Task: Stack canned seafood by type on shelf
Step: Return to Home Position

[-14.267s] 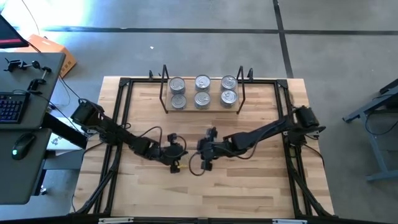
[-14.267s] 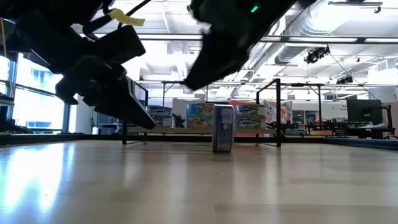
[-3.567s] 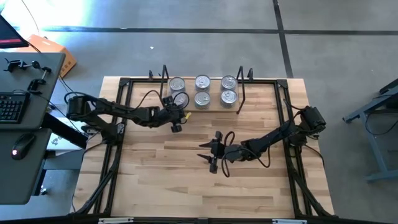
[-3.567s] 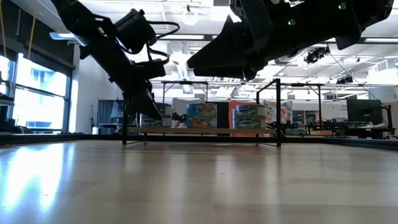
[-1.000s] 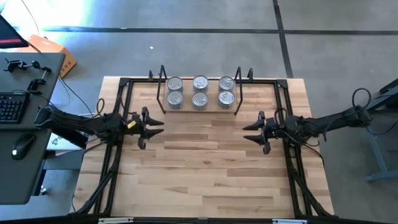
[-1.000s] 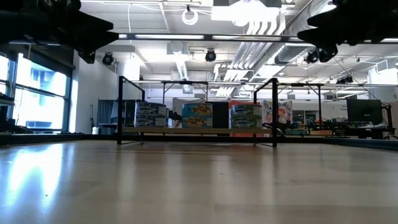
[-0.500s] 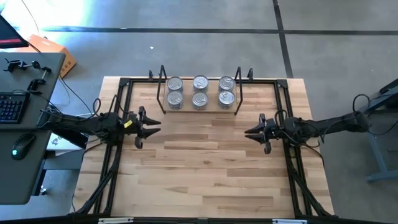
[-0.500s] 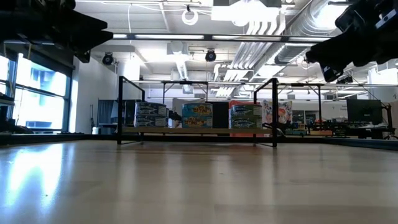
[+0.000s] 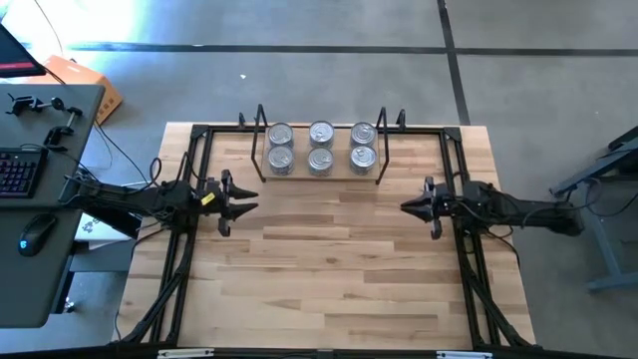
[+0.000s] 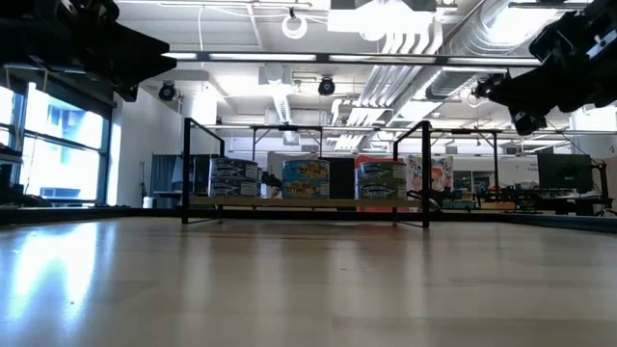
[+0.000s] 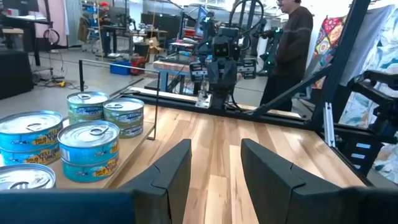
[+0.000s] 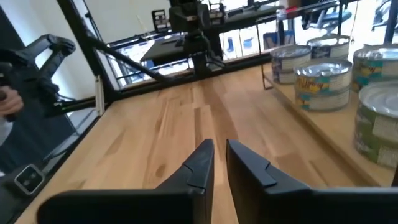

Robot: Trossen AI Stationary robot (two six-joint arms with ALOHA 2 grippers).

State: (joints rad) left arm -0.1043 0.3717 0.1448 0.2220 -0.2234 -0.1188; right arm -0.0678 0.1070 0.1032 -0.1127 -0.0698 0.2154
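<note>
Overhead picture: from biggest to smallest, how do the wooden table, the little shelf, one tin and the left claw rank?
1. Wooden table.
2. Shelf.
3. Left claw and tin: the claw looks slightly bigger, but it hangs nearer the camera, so I won't rank them.

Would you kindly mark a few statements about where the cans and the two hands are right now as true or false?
1. All cans in view stand on the shelf, none on the bare table. True.
2. The left hand holds a can. False: it is empty and open, by the table's left side.
3. The right hand hovers over the shelf. False: it is at the table's right side, clear of the shelf.
4. Seen from above, the cans form three columns of two. True.
</note>
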